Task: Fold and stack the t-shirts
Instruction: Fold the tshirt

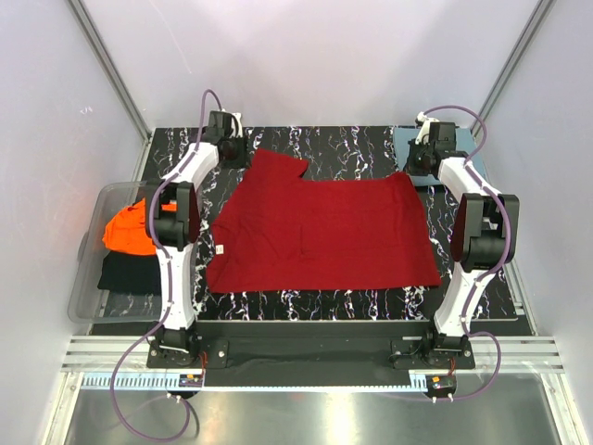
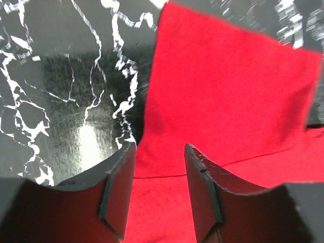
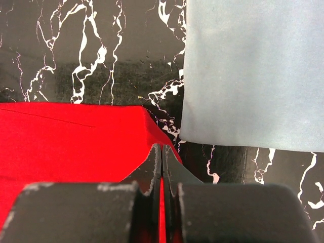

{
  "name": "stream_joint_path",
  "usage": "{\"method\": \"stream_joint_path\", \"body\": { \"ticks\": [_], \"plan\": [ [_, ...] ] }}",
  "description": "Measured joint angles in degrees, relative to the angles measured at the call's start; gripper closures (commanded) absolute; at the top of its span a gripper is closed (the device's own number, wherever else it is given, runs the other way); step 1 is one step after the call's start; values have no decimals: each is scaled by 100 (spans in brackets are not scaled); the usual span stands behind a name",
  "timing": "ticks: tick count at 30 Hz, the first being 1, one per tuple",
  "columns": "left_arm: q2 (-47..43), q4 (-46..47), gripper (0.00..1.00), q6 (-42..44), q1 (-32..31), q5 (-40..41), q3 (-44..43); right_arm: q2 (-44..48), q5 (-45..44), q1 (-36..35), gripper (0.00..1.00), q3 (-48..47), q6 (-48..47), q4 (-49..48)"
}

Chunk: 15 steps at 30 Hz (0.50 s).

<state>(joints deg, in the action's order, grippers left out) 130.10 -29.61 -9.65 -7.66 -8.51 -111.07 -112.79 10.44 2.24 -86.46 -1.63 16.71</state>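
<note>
Two arm bases sit at the near edge of the tabletop (image 1: 306,304) in the overhead view. The left arm (image 1: 176,241) reaches to the far-left corner and the right arm (image 1: 482,232) to the far-right corner. Between them a red t-shirt (image 1: 324,232) lies spread flat. Its long axis runs left to right, and one sleeve points toward the far-left corner. The right arm ends at the far-right corner of the shirt and the left just beside the sleeve, so the right is nearer it. A folded teal-blue t-shirt (image 1: 456,139) rests in the far-right corner, just beside the right wrist. Off the left edge, a clear bin (image 1: 88,278) holds an orange t-shirt (image 1: 128,229) on top of a dark garment (image 1: 130,271).

From the left wrist, the left fingers (image 2: 119,187) stand apart with a clear gap. The red sleeve lies directly below and ahead of that gap, its left edge running away from the camera. Nothing is pinched.

From the right wrist, the right fingers (image 3: 154,164) are pressed together with a sliver of red cloth between them, so they grip the shirt's corner. The teal-blue cloth lies ahead and to the right, apart from the red.

The left side likely needs to close before the far edge can be lifted evenly.
</note>
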Motion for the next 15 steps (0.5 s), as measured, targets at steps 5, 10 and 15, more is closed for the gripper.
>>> {"method": "stream_joint_path", "body": {
  "ticks": [5, 10, 15],
  "plan": [
    [345, -87, 52, 155, 13, 7, -254, 0, 15, 0, 100, 2, 0, -31],
    [726, -186, 52, 212, 24, -236, -776, 22, 109, 0, 100, 44, -2, -57],
    [894, -326, 52, 85, 46, -323, -1043, 33, 125, 0, 100, 66, -2, -59]
  ]
}}
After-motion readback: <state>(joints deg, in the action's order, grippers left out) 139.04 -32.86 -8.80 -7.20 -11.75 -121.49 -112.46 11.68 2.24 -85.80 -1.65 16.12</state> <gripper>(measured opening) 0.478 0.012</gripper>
